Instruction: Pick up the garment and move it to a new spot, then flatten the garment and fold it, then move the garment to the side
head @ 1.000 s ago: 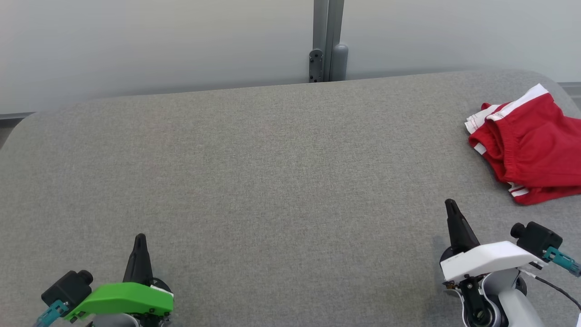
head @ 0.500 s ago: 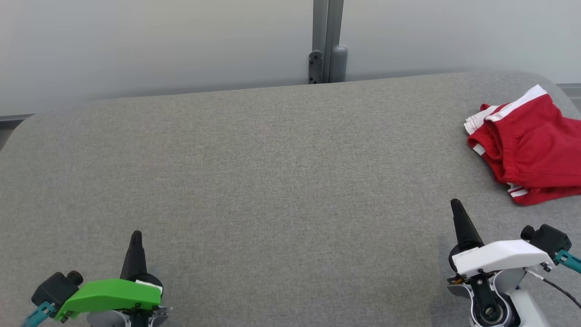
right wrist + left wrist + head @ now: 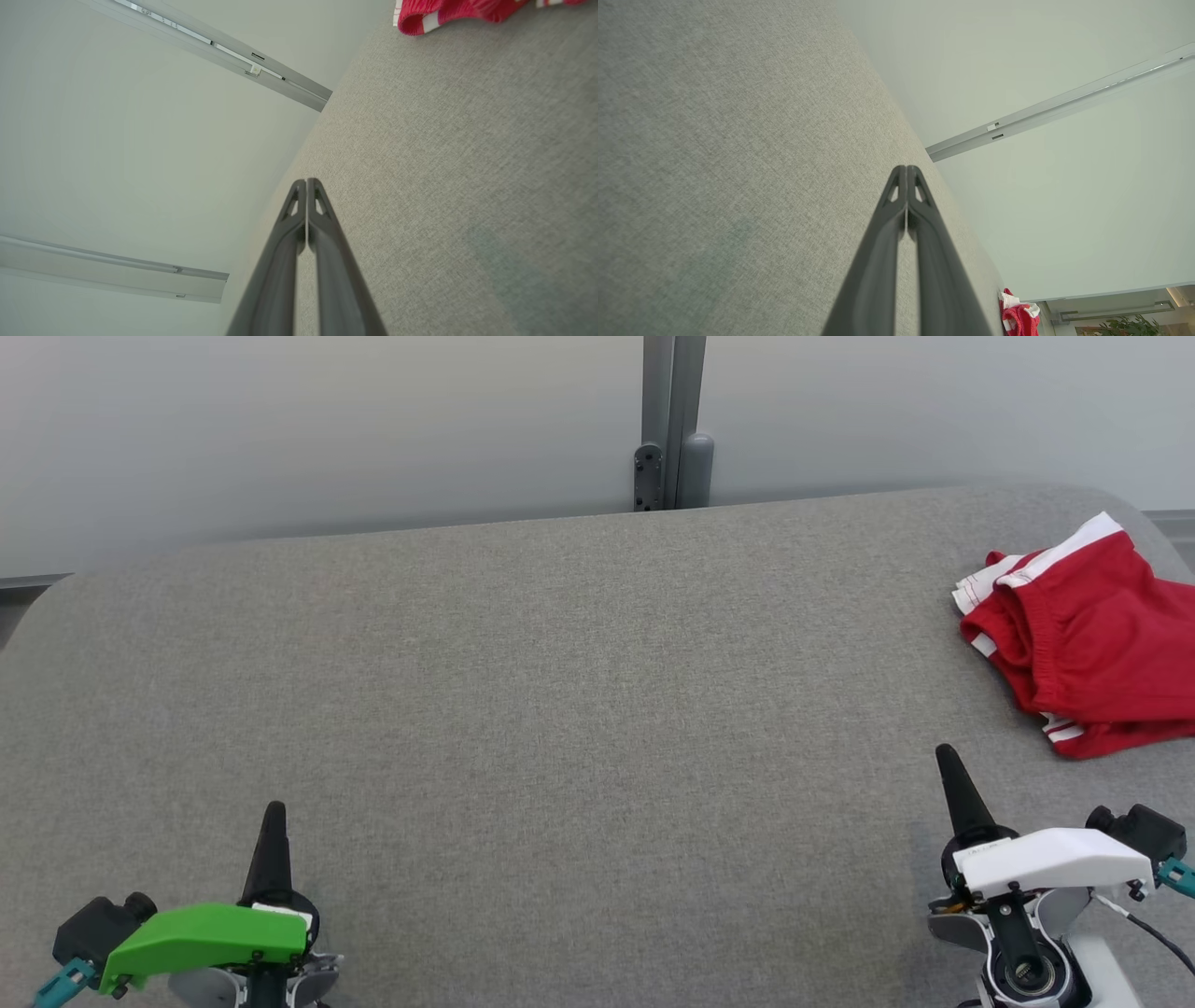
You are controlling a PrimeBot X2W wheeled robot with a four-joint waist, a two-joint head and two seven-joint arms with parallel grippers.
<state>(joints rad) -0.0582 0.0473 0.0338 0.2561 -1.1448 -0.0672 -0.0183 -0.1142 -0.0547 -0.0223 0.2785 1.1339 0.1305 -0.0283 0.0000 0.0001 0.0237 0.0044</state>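
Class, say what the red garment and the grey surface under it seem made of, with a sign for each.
Garment: soft cloth, matt red with white trim; it crumples and its waistband gathers. Surface: probably woven upholstery fabric, matt grey; a speckled weave shows.

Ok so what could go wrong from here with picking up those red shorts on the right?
1. The red shorts lie bunched near the rounded far right corner of the gray fabric surface; a clumsy nudge could push them off the edge.
2. The right gripper has its jaws shut; if they don't open first, they would likely shove the cloth instead of pinching it.
3. The layers overlap, so a pinch may catch only one layer.
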